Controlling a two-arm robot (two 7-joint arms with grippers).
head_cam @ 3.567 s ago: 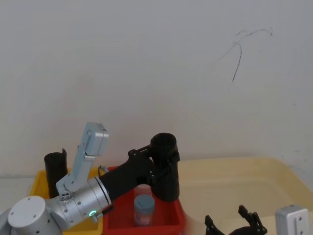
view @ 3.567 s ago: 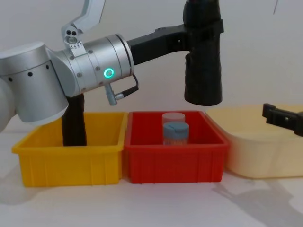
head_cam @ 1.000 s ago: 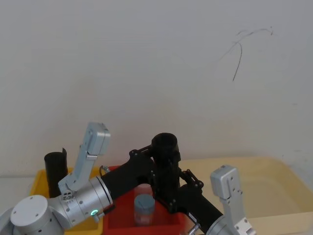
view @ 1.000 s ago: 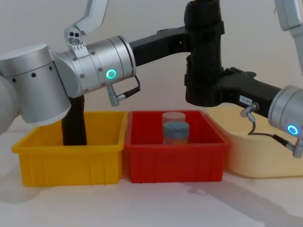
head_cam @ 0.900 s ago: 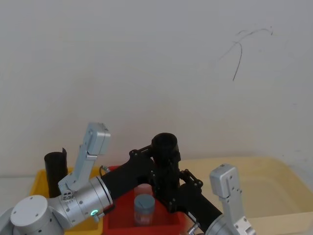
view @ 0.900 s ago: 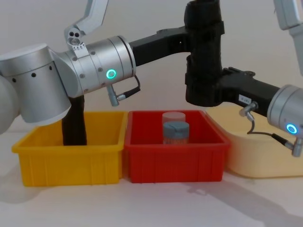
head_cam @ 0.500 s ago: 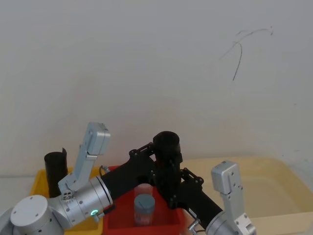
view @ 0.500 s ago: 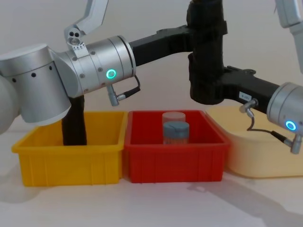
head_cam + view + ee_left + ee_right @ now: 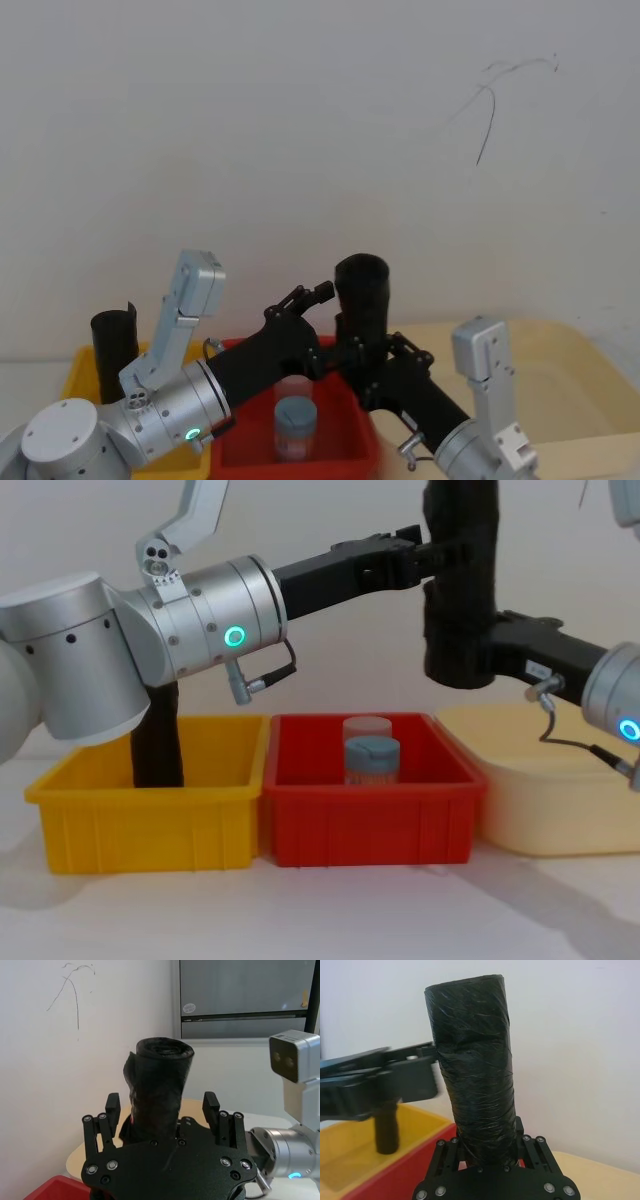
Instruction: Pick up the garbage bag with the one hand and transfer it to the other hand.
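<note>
Just past the left gripper's [image 9: 161, 1102] wide-spread fingers, the garbage bag [image 9: 460, 570] stands upright, long axis vertical, rolled top upward. Lower down, the right gripper's [image 9: 468, 652] fingers clamp its bottom end. The left should back straight out while the right holds the roll plumb.

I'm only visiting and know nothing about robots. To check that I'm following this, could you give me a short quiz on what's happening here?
1. True or false: the left claw is clamped shut on the garbage bag.
2. Which claw holds the bag up in the air? A) the left claw B) the right claw C) both claws
3. What colour is the bin that the blue-capped jar stands in?

Key: 1. False, its fingers are open. 2. B. 3. Red.
</note>
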